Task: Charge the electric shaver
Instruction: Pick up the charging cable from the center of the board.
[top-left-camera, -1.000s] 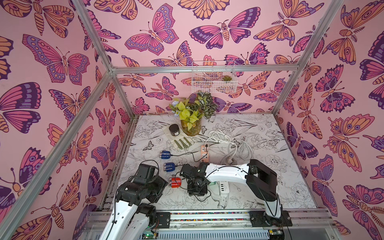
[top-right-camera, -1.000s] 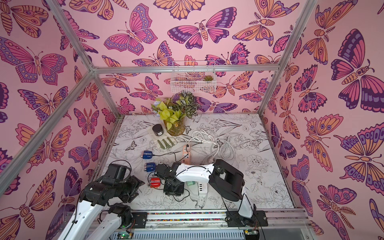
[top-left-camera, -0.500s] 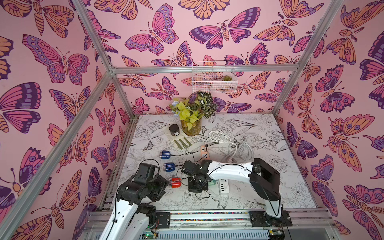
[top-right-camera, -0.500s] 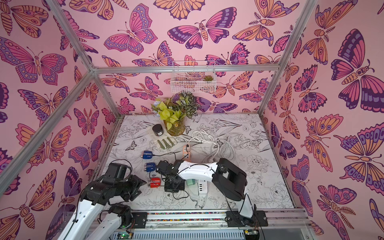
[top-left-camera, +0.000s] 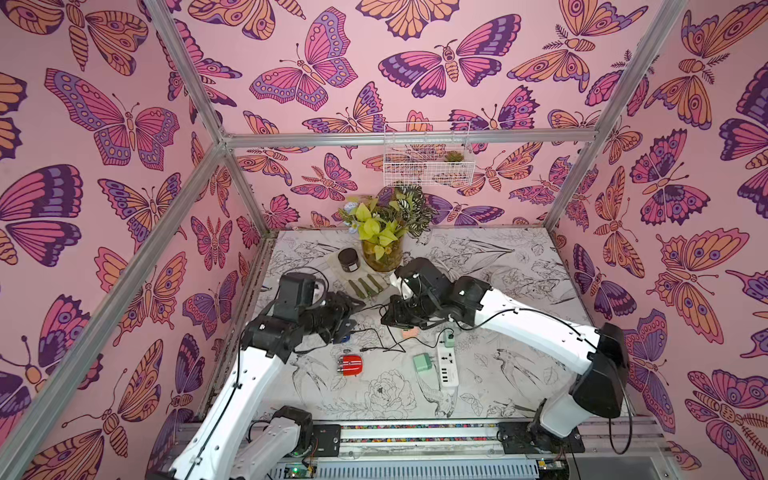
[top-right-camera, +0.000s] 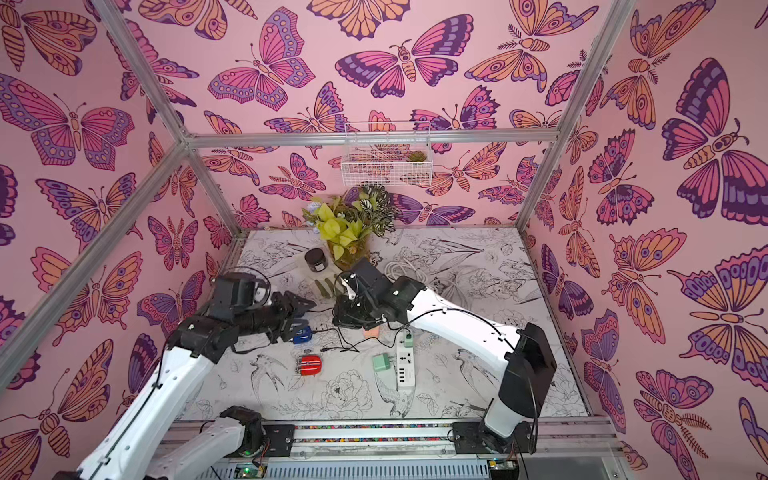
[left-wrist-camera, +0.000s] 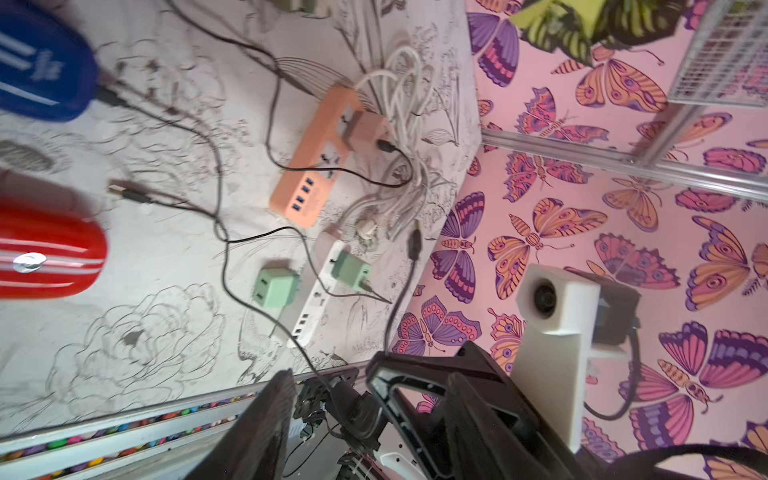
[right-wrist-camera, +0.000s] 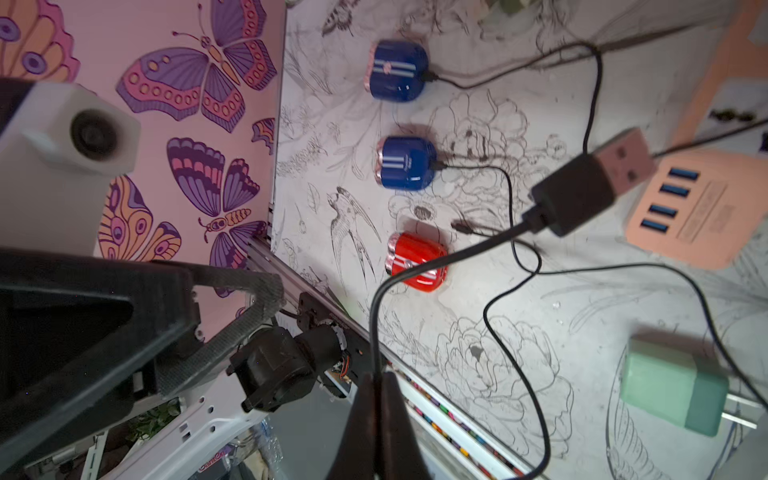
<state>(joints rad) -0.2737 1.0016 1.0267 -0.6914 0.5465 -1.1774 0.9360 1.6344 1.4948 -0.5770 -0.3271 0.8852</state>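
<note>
Right gripper (right-wrist-camera: 376, 399) is pinched shut on the black charging cable (right-wrist-camera: 436, 266), its USB plug (right-wrist-camera: 590, 183) free in the air.
The red shaver (top-left-camera: 351, 365) lies on the table (top-left-camera: 519, 374) nearer the front rail, apart from both grippers, with no cable in it. The left gripper (top-left-camera: 351, 308) is part open and empty. The shaver's emblem is too small to read. The wall basket (top-left-camera: 428, 174) holds a succulent (top-left-camera: 453, 157), and the glass vase (top-left-camera: 382, 255) holds leafy stems.

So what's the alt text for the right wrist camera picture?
The robot's right hand pinches a black cable whose USB plug hovers over a flower-print table. On it lie a red shaver with no cable, two blue shavers with cables plugged in, an orange power strip and a green charger.
</note>
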